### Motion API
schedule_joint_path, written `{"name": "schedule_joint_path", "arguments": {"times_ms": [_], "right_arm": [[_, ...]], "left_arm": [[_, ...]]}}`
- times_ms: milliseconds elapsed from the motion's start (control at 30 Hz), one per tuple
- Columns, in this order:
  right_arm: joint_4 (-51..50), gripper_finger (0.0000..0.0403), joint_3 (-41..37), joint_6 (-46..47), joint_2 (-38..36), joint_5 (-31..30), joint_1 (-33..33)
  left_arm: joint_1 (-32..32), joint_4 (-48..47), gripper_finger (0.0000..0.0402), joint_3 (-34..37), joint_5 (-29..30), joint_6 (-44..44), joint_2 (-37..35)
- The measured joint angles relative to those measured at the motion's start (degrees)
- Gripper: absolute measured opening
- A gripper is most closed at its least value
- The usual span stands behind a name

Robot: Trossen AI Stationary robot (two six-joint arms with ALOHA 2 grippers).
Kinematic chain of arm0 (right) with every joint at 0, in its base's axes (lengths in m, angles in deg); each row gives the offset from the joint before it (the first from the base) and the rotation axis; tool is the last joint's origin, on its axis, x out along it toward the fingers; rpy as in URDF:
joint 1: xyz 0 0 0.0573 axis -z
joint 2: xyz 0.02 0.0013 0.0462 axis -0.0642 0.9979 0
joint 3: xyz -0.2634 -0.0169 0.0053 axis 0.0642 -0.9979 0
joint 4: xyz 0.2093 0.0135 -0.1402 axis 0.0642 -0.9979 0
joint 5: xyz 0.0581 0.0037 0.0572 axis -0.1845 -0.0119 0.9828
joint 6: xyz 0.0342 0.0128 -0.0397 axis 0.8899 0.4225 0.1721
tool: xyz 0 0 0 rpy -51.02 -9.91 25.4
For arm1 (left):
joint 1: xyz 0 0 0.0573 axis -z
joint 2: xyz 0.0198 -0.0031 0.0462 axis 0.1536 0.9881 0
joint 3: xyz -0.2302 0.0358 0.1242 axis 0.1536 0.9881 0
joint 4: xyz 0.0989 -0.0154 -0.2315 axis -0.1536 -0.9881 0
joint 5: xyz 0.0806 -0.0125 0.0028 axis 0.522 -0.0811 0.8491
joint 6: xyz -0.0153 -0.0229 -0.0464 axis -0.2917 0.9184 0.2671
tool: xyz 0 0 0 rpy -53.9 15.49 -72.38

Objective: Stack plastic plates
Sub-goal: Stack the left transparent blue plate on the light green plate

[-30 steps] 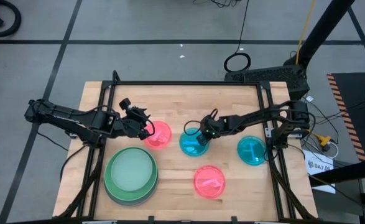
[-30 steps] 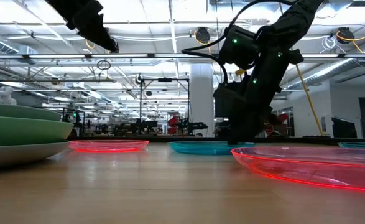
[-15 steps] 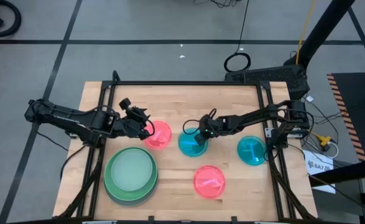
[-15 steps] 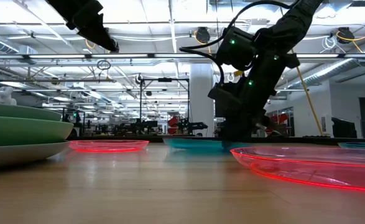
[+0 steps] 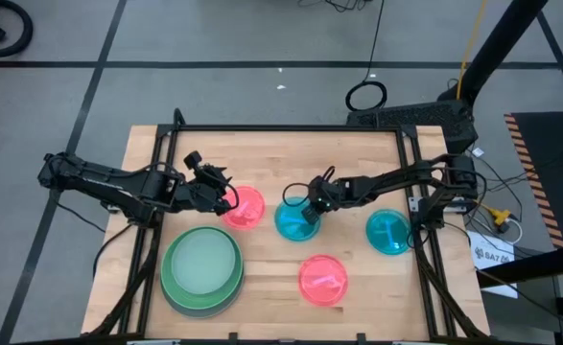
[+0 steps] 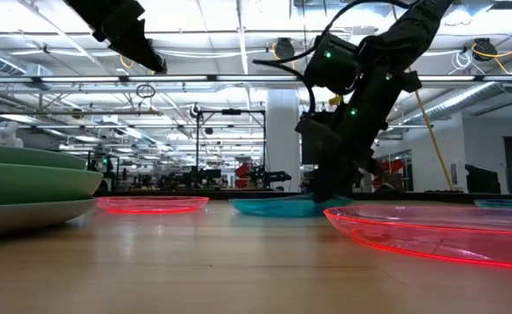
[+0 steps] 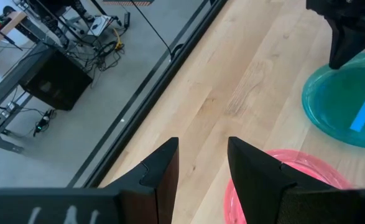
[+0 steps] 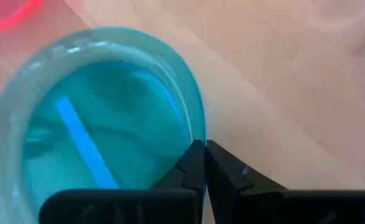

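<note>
Right gripper (image 5: pixel 311 212) pinched on middle teal plate (image 5: pixel 291 222) rim, for lifting | left gripper (image 5: pixel 225 196) parted, empty, above pink plate (image 5: pixel 247 207)

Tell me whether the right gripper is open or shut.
Shut: the right gripper has its fingers pinched together on the rim of the middle teal plate, as the right wrist view shows.

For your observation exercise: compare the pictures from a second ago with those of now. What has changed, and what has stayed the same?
The right hand, shut on the rim of the middle teal plate, has shifted slightly. In the low view that plate still rests on the table. The left hand has stayed open above the back pink plate. The green stack, the front pink plate and the right teal plate have not moved.
</note>
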Motion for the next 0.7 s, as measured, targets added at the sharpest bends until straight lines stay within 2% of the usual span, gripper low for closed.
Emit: {"name": "schedule_joint_path", "arguments": {"times_ms": [300,700], "right_arm": [[1.4,0.0003,0.0,-3.2,-4.9,0.1,0.8],[16.6,0.0002,0.9,-3.7,-5.1,1.7,-0.7]], "left_arm": [[0.0,-0.1,0.0145,0.0,1.0,-0.7,0.0],[0.0,-0.8,0.0145,0.0,1.6,-1.2,0.0]]}}
